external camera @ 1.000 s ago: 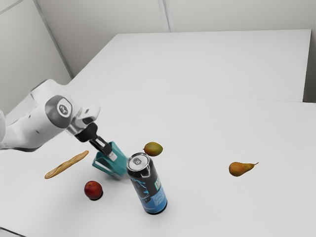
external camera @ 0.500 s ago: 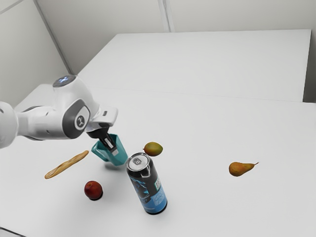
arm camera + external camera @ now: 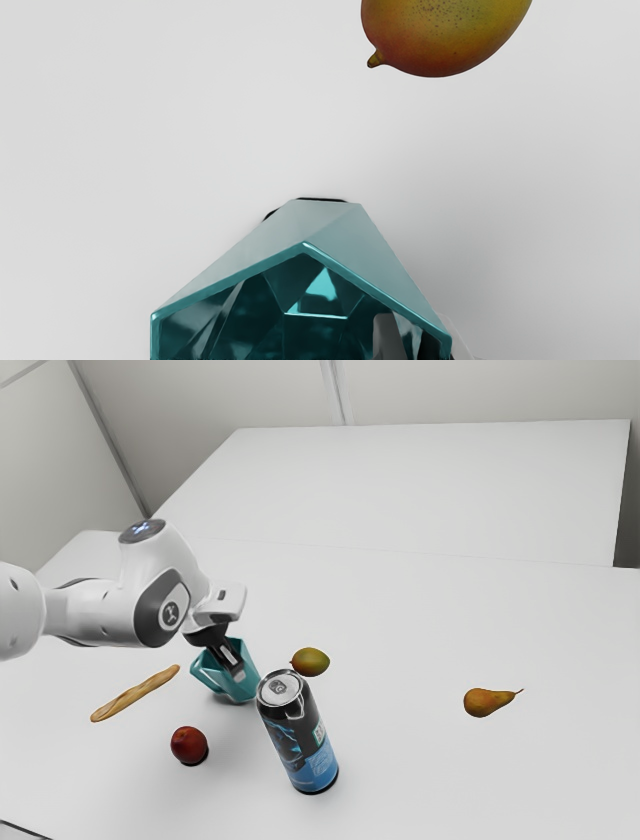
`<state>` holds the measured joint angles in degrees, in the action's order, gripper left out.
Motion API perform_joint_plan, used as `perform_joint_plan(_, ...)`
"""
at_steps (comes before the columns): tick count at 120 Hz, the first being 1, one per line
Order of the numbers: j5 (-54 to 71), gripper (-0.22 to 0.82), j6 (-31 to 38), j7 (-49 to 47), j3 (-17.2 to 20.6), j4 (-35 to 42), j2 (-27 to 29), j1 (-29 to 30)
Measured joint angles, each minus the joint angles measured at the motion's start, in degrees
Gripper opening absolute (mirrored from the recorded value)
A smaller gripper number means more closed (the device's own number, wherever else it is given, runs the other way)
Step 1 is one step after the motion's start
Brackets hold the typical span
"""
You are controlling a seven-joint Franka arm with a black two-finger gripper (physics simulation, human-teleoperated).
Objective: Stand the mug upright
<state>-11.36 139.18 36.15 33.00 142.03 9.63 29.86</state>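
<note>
At the teal mug (image 3: pixel 230 690), jaws (image 3: pixel 238 673) nearly closed, gripping its wall, one finger inside

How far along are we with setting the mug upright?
Looks done: the grasp, with the gripper shut on the wall of the mug, one finger inside, one outside. In hand: the righting; the mouth is raised, but I can't tell if the base sits flat. Left, probably: settle it on the table, release, back away.
</note>
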Motion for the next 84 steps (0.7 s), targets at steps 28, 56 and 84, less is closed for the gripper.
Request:
perform_joint_plan(28, 0.12, 0.36, -0.06, -1.14, 0.39, -0.1, 0.18, -0.01)
perform_joint_plan(56, 0.75, 0.52, -4.19, -1.86, 0.84, -3.69, 4.55, -0.1)
perform_joint_plan(84, 0.94, 0.58, -18.14, -5.32, -0.04, -20.32, 3.44, 0.49)
